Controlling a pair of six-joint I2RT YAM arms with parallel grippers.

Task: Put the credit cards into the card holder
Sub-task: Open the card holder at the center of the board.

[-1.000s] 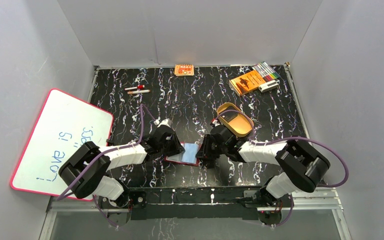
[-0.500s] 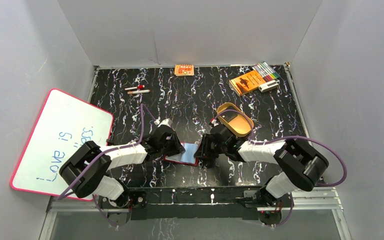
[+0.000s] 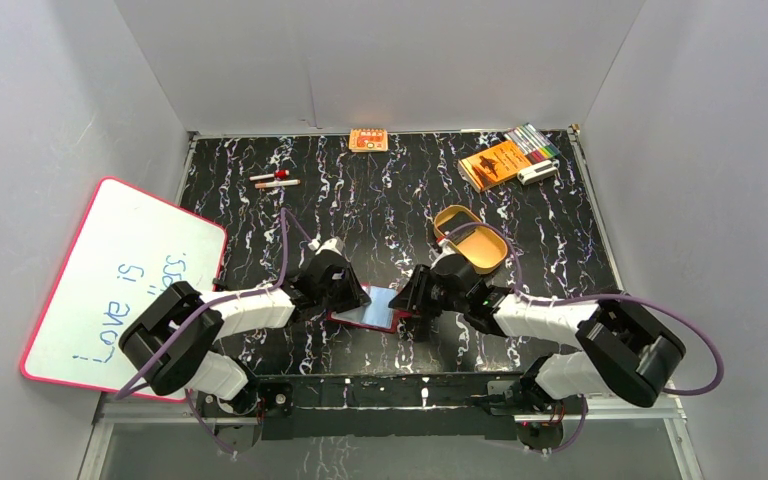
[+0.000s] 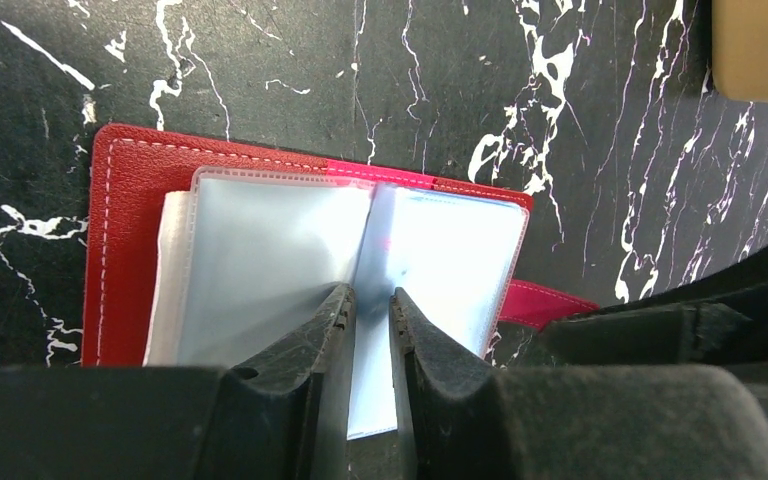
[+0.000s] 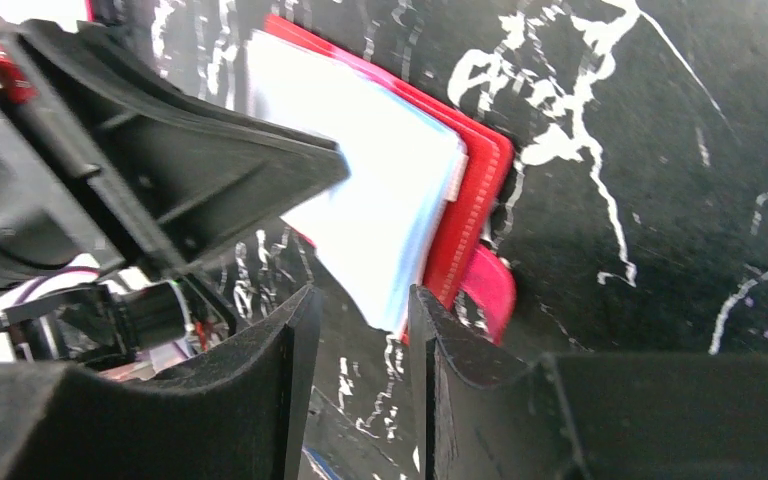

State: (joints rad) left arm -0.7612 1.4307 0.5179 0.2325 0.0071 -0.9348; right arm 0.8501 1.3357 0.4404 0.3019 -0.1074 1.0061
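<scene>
- The holder (image 3: 365, 308) lies opened flat on the table (image 3: 380, 190), red cover down, its pale clear sleeves (image 4: 260, 250) fanned upward.
- The left gripper (image 4: 370, 300) comes in from the holder's left side. Its jaws are almost together, pinching one sleeve leaf (image 4: 375, 240) near the spine and holding it upright, clear of the others.
- The right gripper (image 5: 363, 300) sits at the holder's right edge, just beside the snap tab (image 5: 485, 290). Its jaws stand apart with nothing between them, and the corner of the sleeve stack shows just beyond the fingertips.
- No cards can be made out in any view. Whether one already sits inside a sleeve cannot be told through the bluish plastic.
- A tan tray (image 3: 447, 215) stands behind the holder and to its right, nearer the right arm. Something dark and flat shows in it.
- The holder's long axis runs left to right, from one gripper to the other, and the spine crosses it.
- The lifted leaf faces the right gripper, so a card would likely have to come in from the holder's right side, sliding flat toward the spine.
- The right arm is the free one and is close to that side. The left looks committed to keeping the pocket spread.
- The likely risk is that the thin leaf slips from the left pinch and the pocket closes before a card arrives.
</scene>
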